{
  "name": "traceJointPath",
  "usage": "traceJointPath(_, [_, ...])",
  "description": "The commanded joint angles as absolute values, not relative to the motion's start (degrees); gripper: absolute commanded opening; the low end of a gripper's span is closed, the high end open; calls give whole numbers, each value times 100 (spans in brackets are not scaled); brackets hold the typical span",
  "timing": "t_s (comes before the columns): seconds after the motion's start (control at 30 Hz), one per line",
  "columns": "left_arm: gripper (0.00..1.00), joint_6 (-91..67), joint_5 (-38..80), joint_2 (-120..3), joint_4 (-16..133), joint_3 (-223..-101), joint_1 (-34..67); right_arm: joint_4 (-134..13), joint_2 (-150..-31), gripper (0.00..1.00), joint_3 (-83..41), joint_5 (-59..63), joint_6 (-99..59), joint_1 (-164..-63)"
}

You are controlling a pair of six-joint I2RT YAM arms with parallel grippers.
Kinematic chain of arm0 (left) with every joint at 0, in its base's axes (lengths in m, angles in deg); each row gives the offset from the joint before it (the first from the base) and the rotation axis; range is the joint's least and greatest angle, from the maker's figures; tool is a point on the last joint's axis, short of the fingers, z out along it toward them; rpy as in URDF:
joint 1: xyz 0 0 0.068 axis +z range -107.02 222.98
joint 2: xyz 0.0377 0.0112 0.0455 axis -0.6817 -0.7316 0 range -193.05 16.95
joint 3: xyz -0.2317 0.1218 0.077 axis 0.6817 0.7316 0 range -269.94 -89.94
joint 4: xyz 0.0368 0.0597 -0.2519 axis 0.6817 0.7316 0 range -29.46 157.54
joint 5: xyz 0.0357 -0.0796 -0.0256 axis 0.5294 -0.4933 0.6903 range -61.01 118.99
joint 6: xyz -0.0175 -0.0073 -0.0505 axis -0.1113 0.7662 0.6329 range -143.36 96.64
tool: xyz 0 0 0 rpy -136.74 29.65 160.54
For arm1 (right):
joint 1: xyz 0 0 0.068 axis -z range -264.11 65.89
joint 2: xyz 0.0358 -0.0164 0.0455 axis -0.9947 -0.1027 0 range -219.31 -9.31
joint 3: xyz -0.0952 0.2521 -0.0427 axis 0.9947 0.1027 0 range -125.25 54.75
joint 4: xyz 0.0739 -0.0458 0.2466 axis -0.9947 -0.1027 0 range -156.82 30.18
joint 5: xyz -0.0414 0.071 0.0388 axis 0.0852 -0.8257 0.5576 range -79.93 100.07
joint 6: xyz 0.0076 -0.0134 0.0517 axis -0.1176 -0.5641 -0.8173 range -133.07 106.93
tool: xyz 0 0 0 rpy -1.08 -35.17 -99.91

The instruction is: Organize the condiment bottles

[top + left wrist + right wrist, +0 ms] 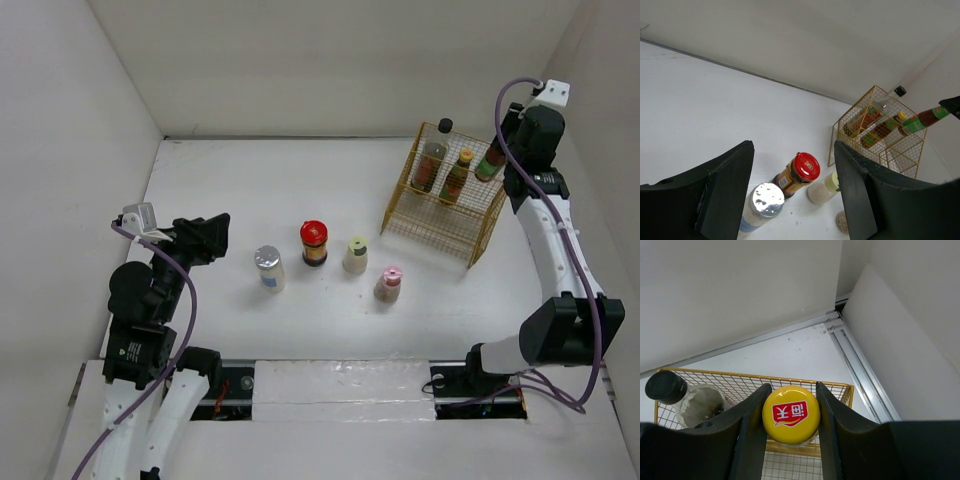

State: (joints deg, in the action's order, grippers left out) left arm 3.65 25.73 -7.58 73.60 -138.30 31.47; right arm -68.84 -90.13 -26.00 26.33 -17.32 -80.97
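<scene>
Top external view shows the white counter point(250, 180) with a gold wire basket point(405, 185) standing near its far right corner. Two bottles stand inside the basket: the tall clear bottle with black cap point(437, 148) on the far side, and a bottle with yellow cap point(460, 172) just beside it, nearer to the right edge.

A second yellow-cap bottle point(791, 415), with a green label, is tilted at the far right rim of the basket. The right gripper point(791, 394) is clamped on it, one finger pressing on each side of the yellow cap, as the right wrist view shows clearly. I cannot tell if the bottom of this bottle touches the basket.

Four other bottles stand upright on the bare counter around its middle, in a loose row and apart from each other. From left to right they are the silver-cap jar point(268, 268), the red-cap jar point(314, 242), the pale-green-cap bottle point(356, 254) and the pink-cap bottle point(389, 284), which is the closest to the near edge.

The left gripper point(220, 238) hangs close to the left edge, pointing to the silver-cap jar but apart from it. Its fingers point(727, 192) are spread wide and nothing is between them.
</scene>
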Motion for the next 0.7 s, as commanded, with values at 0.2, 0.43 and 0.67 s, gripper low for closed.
traceJointPath(0.2, [61, 283, 2460, -818, 7092, -13828, 3164, -5781, -9140, 9, -1953, 2599, -2264, -8050])
traceJointPath(0.43, [61, 283, 2407, -819, 7092, -13828, 3111, -5648, -9552, 10, -1636, 2466, -2317, -8050])
traceJointPath(0.67, [61, 283, 2407, -871, 7092, -13828, 3111, -5648, -9879, 34, -1635, 2519, -2370, -8050])
